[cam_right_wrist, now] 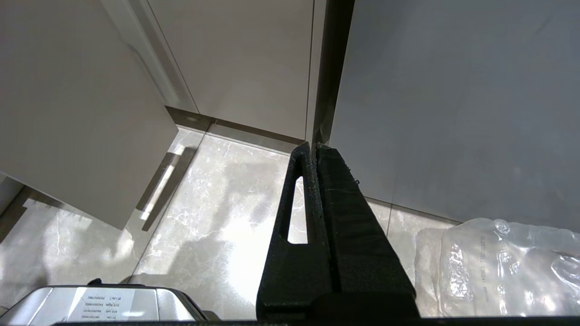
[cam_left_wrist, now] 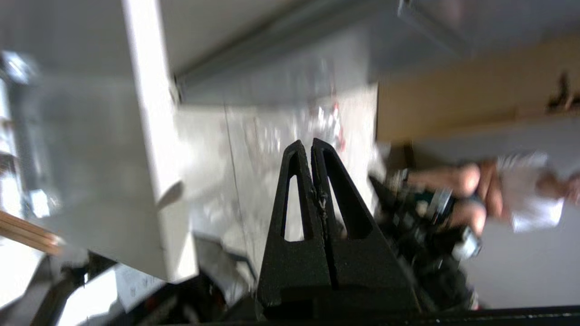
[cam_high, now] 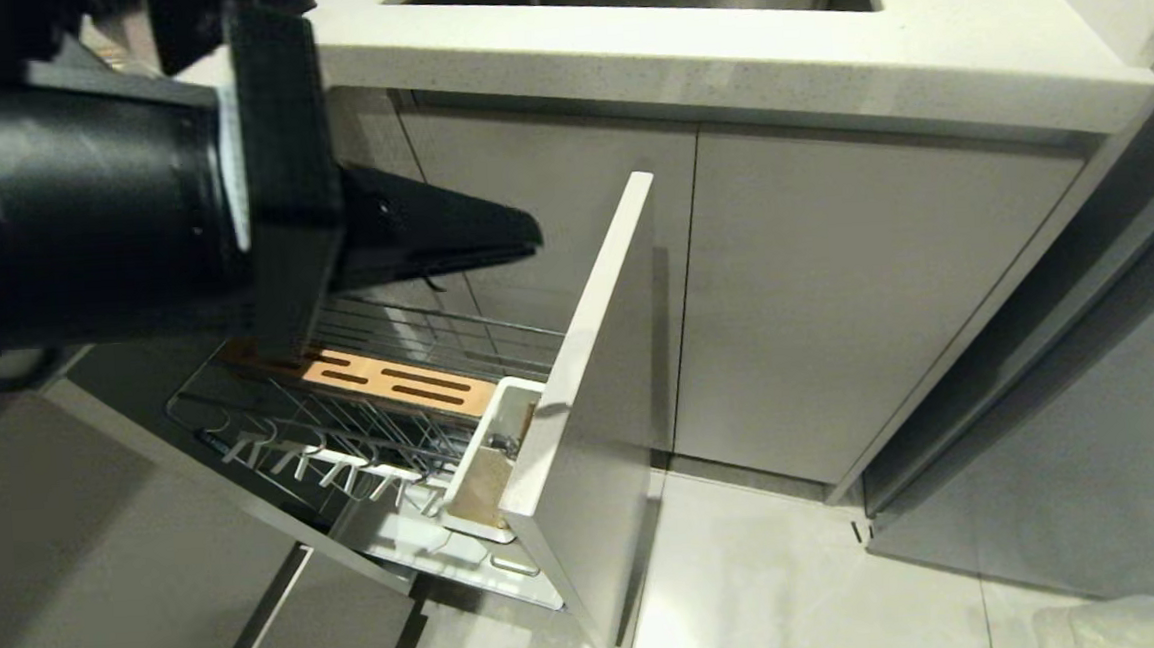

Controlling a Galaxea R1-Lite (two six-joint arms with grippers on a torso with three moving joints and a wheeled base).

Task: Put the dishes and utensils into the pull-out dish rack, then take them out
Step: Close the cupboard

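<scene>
The left gripper (cam_high: 522, 239) is seen above the pull-out dish rack (cam_high: 382, 416), its black fingers pressed together with nothing between them. It hangs over the back half of the wire basket, tips aimed toward the flat front panel (cam_high: 582, 404), clear of everything below. In the left wrist view the rack's slotted wooden strip shows as a pale wooden end at the frame's edge, beside the panel.

The rack is drawn fully out from under the counter (cam_high: 721, 55). Its long axis runs from the cabinet opening out to the front panel. The slotted wooden strip (cam_high: 395, 380) lies along the basket's far edge on that same line, and the upright prongs (cam_high: 315, 460) stand in a row along the near edge. The white utensil cup (cam_high: 490, 450) sits in the front corner, touching the panel, with something small and metallic inside. No bowl, plate or spoon can be seen in the rack.

The step in hand is judged to be a reach for the next item. The jaws should be opened before descent, and the approach made from above, so that the prongs and panel edge are not struck.

The right gripper (cam_right_wrist: 312, 151) is parked low over the floor, fingers together and empty.
</scene>
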